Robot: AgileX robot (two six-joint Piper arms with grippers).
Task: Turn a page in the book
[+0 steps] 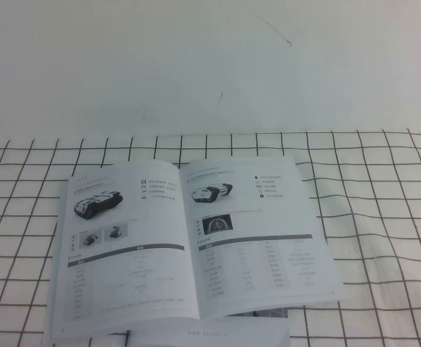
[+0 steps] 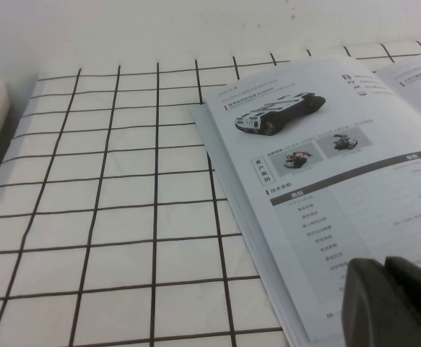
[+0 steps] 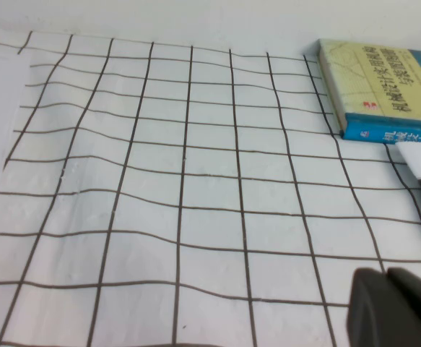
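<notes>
While the thin white paperback catalogue (image 1: 188, 246) lies open and flat on the white cloth with a black grid pattern (image 1: 383, 217), its right-hand glossy paper page (image 1: 257, 235) with a small vehicle photo, a grey bar and a table of small text rests level, no corner lifted. The facing left-hand leaf (image 1: 127, 249) carries a larger picture of a dark and white vehicle, two smaller photos and its own grey bar and table. Under the catalogue's near edge a plain white sheet (image 1: 217, 334) with a line of small print pokes out.

Neither arm shows from the raised camera. The left gripper (image 2: 392, 303) appears only as a dark shape in its own wrist camera, held well above the table; I cannot tell how its jaws stand. The right gripper (image 3: 394, 307) is likewise a dark shape in its wrist camera, over bare grid cloth away from the catalogue, and its jaws cannot be judged either. Beyond it lies a closed thick book with a pale yellow cover and blue spine (image 3: 383, 90).
</notes>
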